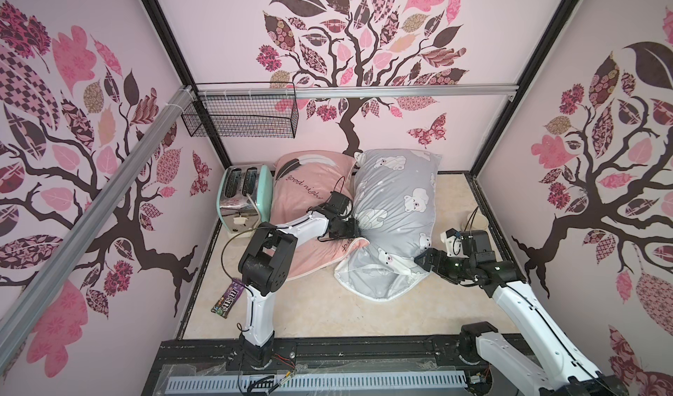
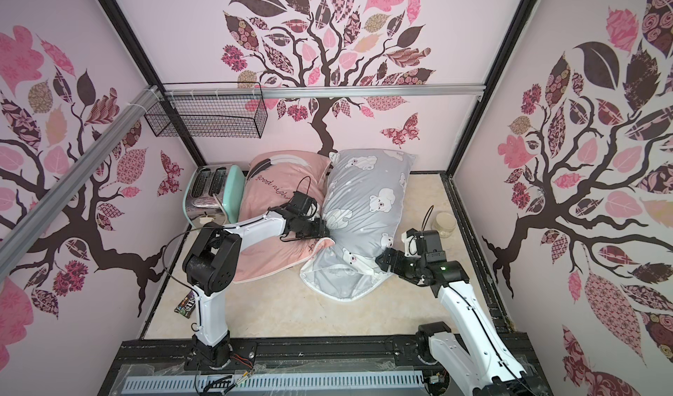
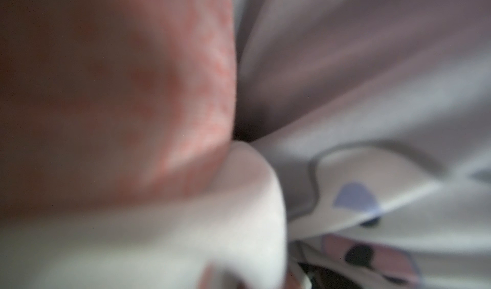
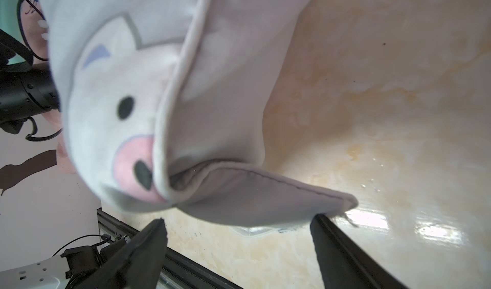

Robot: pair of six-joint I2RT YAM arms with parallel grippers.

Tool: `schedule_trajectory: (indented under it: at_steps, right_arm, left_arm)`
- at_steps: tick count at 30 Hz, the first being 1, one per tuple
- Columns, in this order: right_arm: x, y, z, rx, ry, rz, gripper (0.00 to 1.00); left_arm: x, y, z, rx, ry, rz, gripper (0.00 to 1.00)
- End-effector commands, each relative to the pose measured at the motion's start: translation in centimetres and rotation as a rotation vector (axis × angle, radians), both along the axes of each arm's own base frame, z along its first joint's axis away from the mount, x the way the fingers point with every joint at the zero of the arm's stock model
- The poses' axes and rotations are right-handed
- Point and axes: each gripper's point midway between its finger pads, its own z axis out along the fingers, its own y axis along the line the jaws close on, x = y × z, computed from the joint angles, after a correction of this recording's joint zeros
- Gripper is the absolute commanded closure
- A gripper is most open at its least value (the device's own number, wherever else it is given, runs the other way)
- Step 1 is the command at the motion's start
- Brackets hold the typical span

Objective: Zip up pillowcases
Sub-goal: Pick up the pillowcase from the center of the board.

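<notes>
at one corner of the grey pillowcase (image 1: 395,208) our right gripper (image 4: 238,218) gaped wide, we couldn't tell if the left gripper (image 1: 358,232) held anything

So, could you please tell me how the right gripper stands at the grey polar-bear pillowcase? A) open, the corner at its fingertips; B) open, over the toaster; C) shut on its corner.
A: in the right wrist view the right gripper holds its jaws wide apart, and a corner flap of the grey polar-bear pillowcase lies unpinched at their tips.
</notes>
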Motion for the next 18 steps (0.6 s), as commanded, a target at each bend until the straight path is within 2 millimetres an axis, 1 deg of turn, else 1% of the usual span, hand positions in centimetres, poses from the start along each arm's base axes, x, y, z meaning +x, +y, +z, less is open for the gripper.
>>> schedule_trajectory:
  at_steps: [1, 2, 3, 4, 5, 6, 7, 8, 9, 11, 12, 15, 16, 18]
  right_arm:
    - [0.4, -3.1, 0.9, -0.164, -0.034, -0.092, 0.07]
    - [0.7, -4.2, 1.2, -0.215, -0.056, -0.134, 0.04]
    - [1.1, -4.8, 1.7, -0.242, -0.097, -0.154, 0.01]
    - [1.4, -4.6, 1.9, -0.232, -0.127, -0.145, 0.00]
    - [1.8, -3.9, 1.6, -0.202, -0.145, -0.117, 0.00]
    - [2.0, -2.7, 0.8, -0.153, -0.142, -0.069, 0.01]
    - [2.0, -1.5, 0.2, -0.097, -0.126, -0.023, 0.00]
    - [2.0, 0.1, -0.1, -0.018, -0.116, 0.039, 0.00]
    - [1.8, 1.5, -0.2, 0.059, -0.108, 0.083, 0.01]
    - [1.6, 3.0, 0.0, 0.162, -0.118, 0.128, 0.00]
    - [1.6, 3.3, 0.1, 0.181, -0.133, 0.136, 0.00]
    - [1.8, 2.9, -0.2, 0.162, -0.160, 0.123, 0.01]
    - [1.9, 3.0, 0.0, 0.168, -0.166, 0.128, 0.01]
    - [1.7, 3.8, 1.2, 0.218, -0.191, 0.161, 0.05]
  left_arm:
    - [4.2, 12.2, -6.5, 0.317, -0.008, 0.259, 0.46]
    - [4.3, 12.5, -6.5, 0.319, -0.008, 0.262, 0.46]
    - [4.4, 12.6, -6.5, 0.317, -0.008, 0.261, 0.46]
    - [4.5, 12.5, -6.4, 0.311, -0.009, 0.260, 0.46]
    - [4.5, 12.4, -6.5, 0.305, -0.004, 0.256, 0.46]
    - [4.5, 12.2, -6.6, 0.299, 0.001, 0.254, 0.46]
    - [4.5, 12.1, -6.8, 0.294, 0.006, 0.256, 0.46]
    - [4.5, 12.0, -6.8, 0.286, 0.009, 0.255, 0.46]
    - [4.5, 11.9, -6.9, 0.281, 0.012, 0.254, 0.46]
    - [4.5, 11.9, -7.0, 0.286, 0.013, 0.253, 0.46]
    - [4.5, 12.1, -7.0, 0.292, 0.010, 0.253, 0.46]
    - [4.7, 12.7, -7.2, 0.298, 0.018, 0.259, 0.47]
    - [4.8, 12.9, -7.2, 0.296, 0.020, 0.263, 0.47]
    - [4.8, 13.3, -7.2, 0.293, 0.024, 0.266, 0.47]
